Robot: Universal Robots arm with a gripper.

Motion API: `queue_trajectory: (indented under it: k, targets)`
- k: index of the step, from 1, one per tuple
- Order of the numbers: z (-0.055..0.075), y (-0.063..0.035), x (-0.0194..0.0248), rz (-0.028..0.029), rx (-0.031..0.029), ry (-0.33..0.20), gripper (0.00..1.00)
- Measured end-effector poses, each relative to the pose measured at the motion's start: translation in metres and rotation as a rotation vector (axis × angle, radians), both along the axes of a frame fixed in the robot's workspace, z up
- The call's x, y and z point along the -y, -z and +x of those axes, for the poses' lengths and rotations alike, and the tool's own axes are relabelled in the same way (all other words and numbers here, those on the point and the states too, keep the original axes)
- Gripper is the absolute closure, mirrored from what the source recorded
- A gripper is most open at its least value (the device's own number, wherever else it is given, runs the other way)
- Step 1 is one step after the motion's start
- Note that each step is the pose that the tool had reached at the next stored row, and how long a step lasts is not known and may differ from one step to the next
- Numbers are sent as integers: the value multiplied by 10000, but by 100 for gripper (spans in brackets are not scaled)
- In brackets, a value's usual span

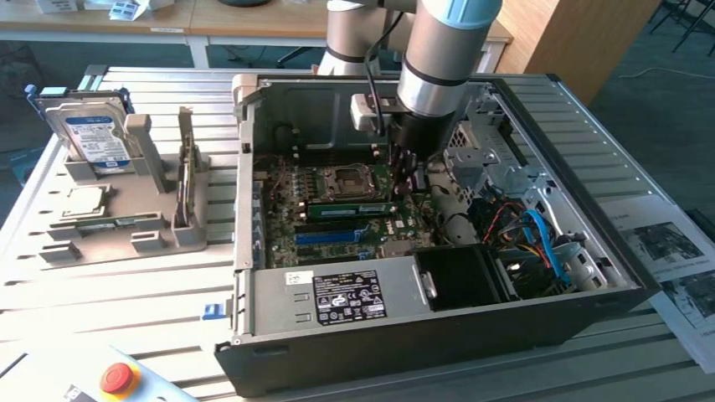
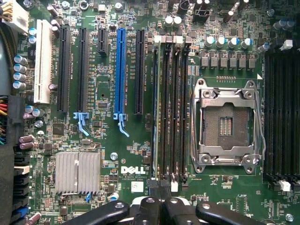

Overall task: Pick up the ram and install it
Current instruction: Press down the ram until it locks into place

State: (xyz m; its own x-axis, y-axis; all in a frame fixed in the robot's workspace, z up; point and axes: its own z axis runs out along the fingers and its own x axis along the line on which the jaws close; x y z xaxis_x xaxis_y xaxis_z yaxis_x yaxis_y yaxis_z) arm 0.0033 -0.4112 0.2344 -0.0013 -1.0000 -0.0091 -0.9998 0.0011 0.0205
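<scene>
Nearest the exterior camera, a red stop button (image 1: 117, 378) sits on the table in front of the open computer case (image 1: 447, 339). Just inside the case wall lies the grey power supply (image 1: 347, 297). Beyond it the motherboard begins, with its long blue slot (image 1: 335, 237) (image 2: 120, 70).

A little further in is the ram (image 1: 348, 208) (image 2: 155, 108). It stands on edge in one of the memory slots just beside the empty processor socket (image 1: 341, 178) (image 2: 227, 123). The wrist view shows it only as a thin line along its slot. It looks seated, so the pick-up and the carry into the case appear done. Whether the slot's end clips have latched I cannot tell.

The gripper (image 1: 408, 172) (image 2: 158, 187) hangs low over the board at one end of that slot. Its fingers are pressed together with nothing visible between them (a pushing pose rather than a carrying one, in my judgement). I cannot tell whether the tips actually touch the top edge of the stick. What seems left, at most, is confirming the seating.

Further back, on the exterior view's left and well apart from the case, is a grey holder (image 1: 179, 230). It carries a thin upright board (image 1: 186, 159) that looks like the second stick, untouched, and behind that a hard drive (image 1: 95, 138).
</scene>
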Motion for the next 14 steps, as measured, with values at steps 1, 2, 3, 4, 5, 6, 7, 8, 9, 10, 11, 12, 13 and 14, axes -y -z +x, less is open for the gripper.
queue_trajectory:
  k: [1, 2, 3, 4, 5, 6, 7, 8, 9, 10, 11, 12, 13, 14]
  targets:
    - [-3, 0, 0, 0, 0, 2, 89]
    - [-7, 0, 0, 0, 0, 2, 89]
    - [-10, 0, 0, 0, 0, 2, 89]
    - [-15, 0, 0, 0, 0, 2, 89]
    - [-20, 0, 0, -1, 0, 1, 89]
    - [-26, 0, 0, 0, 0, 2, 89]
    - [-31, 0, 0, 0, -1, 2, 89]
    - [-37, 0, 0, -1, -1, 2, 89]
    - [-43, 0, 0, 0, 0, 1, 89]
    - [-50, 0, 0, 0, 0, 2, 89]
    - [-57, 0, 0, 0, 0, 2, 89]
    - [-64, 0, 0, 0, 0, 1, 89]
    - [-72, 0, 0, 0, 0, 2, 89]
    - [-80, 0, 0, -1, 0, 2, 89]
